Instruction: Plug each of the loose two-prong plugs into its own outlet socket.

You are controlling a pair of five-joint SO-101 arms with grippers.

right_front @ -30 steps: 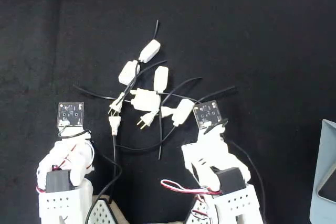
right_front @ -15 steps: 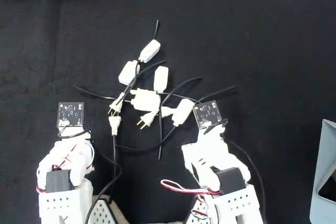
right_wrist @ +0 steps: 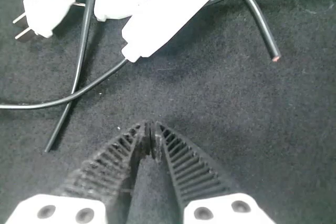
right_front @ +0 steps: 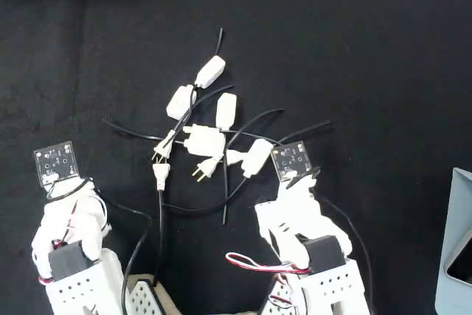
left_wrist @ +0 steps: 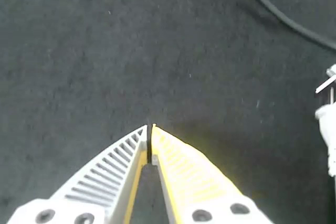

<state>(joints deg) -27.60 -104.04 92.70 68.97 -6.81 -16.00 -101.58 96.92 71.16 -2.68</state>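
Several white outlet sockets and two-prong plugs on black cables lie tangled mid-table: sockets [right_front: 210, 71], [right_front: 180, 101], [right_front: 226, 111], [right_front: 203, 140], and loose plugs [right_front: 160, 173], [right_front: 205, 169]. My left gripper [left_wrist: 150, 128] is shut on nothing over bare black cloth; one plug [left_wrist: 328, 116] lies off to its side. My left arm [right_front: 63, 219] stands at the near left, apart from the pile. My right gripper [right_wrist: 151, 127] is also shut and holds nothing, just short of a white socket [right_wrist: 168, 14] with a plug [right_wrist: 47, 11] beside it. The right arm [right_front: 299, 215] is near the pile's right side.
Black cables [right_front: 192, 208] loop between the two arms, and a cut cable end [right_wrist: 273, 56] lies near the right gripper. A grey bin [right_front: 457, 256] stands at the table's right edge. Black cloth [right_front: 369, 71] covers the table.
My left arm has swung to the left, away from the plugs. The right arm and the plugs have not moved.
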